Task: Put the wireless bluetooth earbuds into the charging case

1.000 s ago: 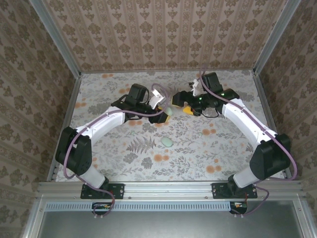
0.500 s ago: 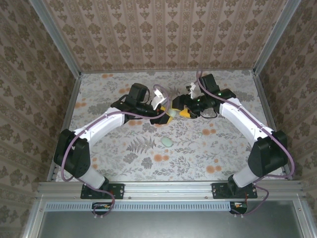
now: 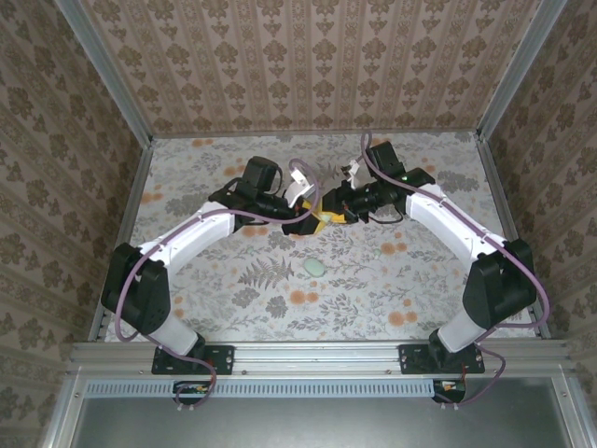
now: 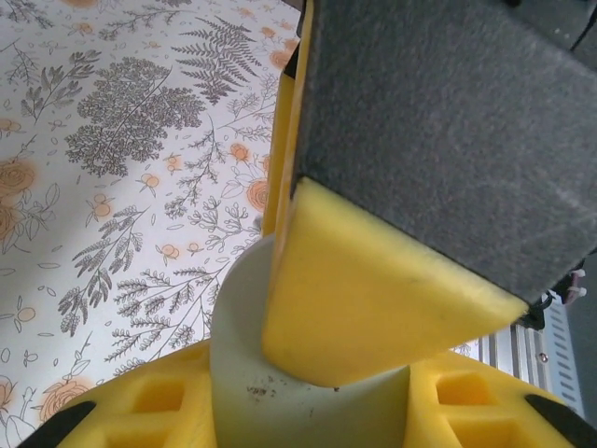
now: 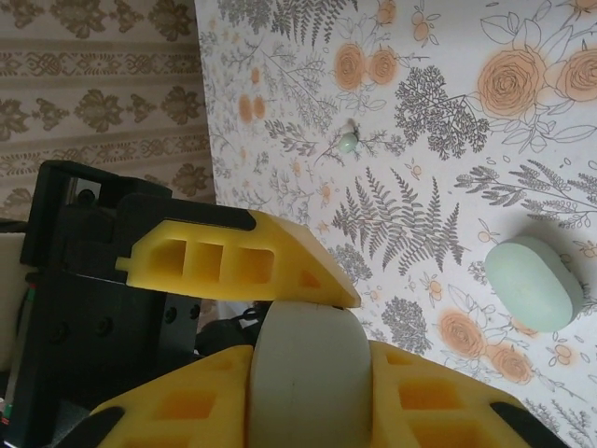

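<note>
- The charging case (image 5: 303, 345), judged to be the pale rounded body, hangs above the table (image 3: 233, 299), beyond the mint oval (image 3: 315, 267) as seen from the arm bases.
- The left gripper (image 4: 308, 411) pinches the case narrowly. The right gripper (image 5: 303, 401) clamps it from the opposite side.
- One earbud (image 5: 348, 142) lies well apart from the oval, clear of both grippers; its long axis is too small to tell.
- A second earlier the right gripper stood wide, short of the case.

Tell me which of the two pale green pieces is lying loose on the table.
The oval piece lying on the table, nothing touching it. The rounded piece sits clamped between yellow fingers.
</note>
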Tool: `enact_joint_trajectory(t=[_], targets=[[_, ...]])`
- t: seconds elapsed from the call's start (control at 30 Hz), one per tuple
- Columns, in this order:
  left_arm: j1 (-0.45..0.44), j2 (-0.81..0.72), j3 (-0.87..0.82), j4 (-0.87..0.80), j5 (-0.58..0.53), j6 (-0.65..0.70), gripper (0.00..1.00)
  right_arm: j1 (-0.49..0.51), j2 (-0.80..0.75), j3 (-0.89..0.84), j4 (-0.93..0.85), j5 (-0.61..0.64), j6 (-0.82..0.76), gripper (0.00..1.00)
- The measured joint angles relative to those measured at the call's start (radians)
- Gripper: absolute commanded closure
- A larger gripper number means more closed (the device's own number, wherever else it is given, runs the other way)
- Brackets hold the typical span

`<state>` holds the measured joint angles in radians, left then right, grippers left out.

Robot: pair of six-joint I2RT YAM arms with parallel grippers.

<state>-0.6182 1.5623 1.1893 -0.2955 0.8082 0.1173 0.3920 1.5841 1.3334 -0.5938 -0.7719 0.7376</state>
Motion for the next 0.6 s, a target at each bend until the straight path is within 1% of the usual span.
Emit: enact_joint_trajectory(t=[0.17,0.23,0.33,0.43,0.53,0.6], targets=[[0.029,0.000,0.034,-0.037,0.009,0.015,0.56,0.000,0.000,-0.011,0.085,-0.023,0.065,0.88],[0.041,0.000,0.042,-0.042,0.016,0.018,0.52,0.000,-0.001,-0.023,0.132,-0.031,0.101,0.90],[0.056,-0.008,0.043,-0.038,0.016,0.014,0.39,0.000,-0.003,-0.046,0.185,-0.037,0.150,0.92],[0.068,-0.047,0.035,-0.011,-0.019,0.004,0.27,0.000,-0.007,-0.060,0.220,-0.037,0.203,0.94],[0.082,-0.124,0.000,0.031,-0.066,-0.016,0.19,0.000,-0.013,-0.061,0.275,-0.037,0.261,0.94],[0.104,-0.182,-0.034,0.073,-0.078,-0.035,0.16,0.000,-0.021,-0.061,0.314,-0.037,0.299,0.94]])
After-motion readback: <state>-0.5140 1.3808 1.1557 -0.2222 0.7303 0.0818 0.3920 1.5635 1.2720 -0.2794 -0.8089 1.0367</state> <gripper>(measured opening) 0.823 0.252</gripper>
